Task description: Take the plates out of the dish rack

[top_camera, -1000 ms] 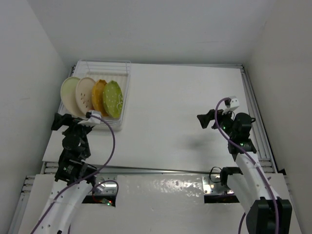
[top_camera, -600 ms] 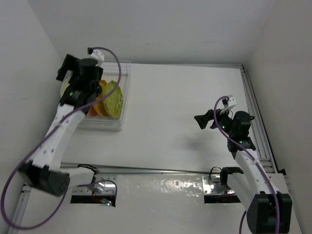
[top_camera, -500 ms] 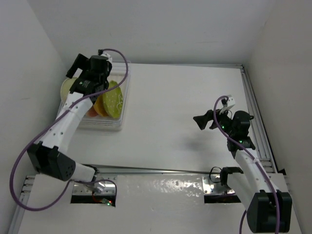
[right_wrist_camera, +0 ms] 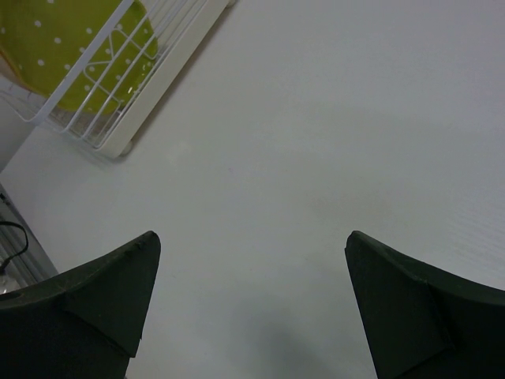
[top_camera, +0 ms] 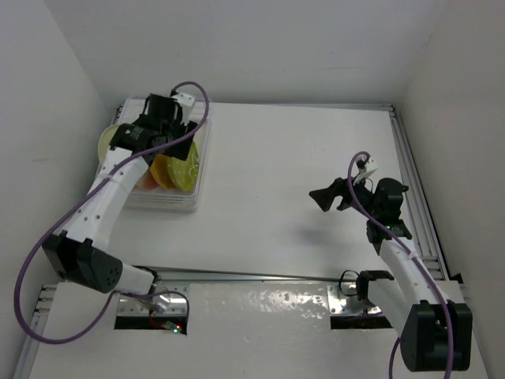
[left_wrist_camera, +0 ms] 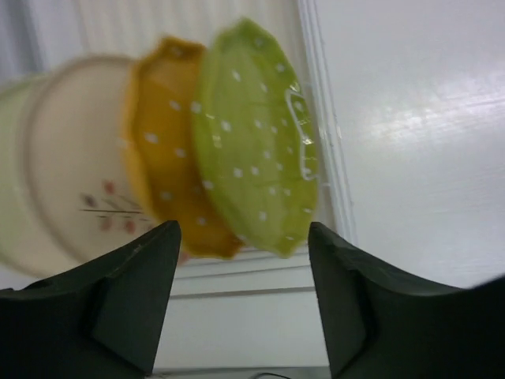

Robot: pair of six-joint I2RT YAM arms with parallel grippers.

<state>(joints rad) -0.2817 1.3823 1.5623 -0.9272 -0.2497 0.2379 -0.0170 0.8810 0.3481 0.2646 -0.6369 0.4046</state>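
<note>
Lime-green glazed plate (left_wrist_camera: 256,134) with white dots and a scalloped rim, standing on edge as the rightmost of four in the white wire-and-plastic dish rack (top_camera: 201,162) at the far left of the tabletop (top_camera: 300,174); beside it a round orange dotted plate (left_wrist_camera: 162,181), then a cream plate with a pink sprig (left_wrist_camera: 75,181), then a pale green-cream plate (top_camera: 106,140) at the left end, all four leaning together in the ribbed slots, none lifted out yet. Glossy ceramic by the look of the highlights on the lime rim, so likely slick and hard under the pads; thin upright edges, probably best pinched across the rim. Changed within the last second: left arm swung up from a folded pose near its base and stretched out over the rack, left claw (top_camera: 175,136) now hanging above the plates, black fingers spread wide and empty in the left wrist view, framing the lime and orange plates between them without touching either. Reads as the approach for the first pick, with the lime plate the likely target and all of the unloading still ahead. Right claw (top_camera: 323,197) meanwhile nudged slightly leftward, held above bare white tabletop well apart from the rack, fingers wide and empty, perhaps waiting for a handover or marking a set-down spot. Smooth matte white tabletop, faintly shiny nearer the right.
</note>
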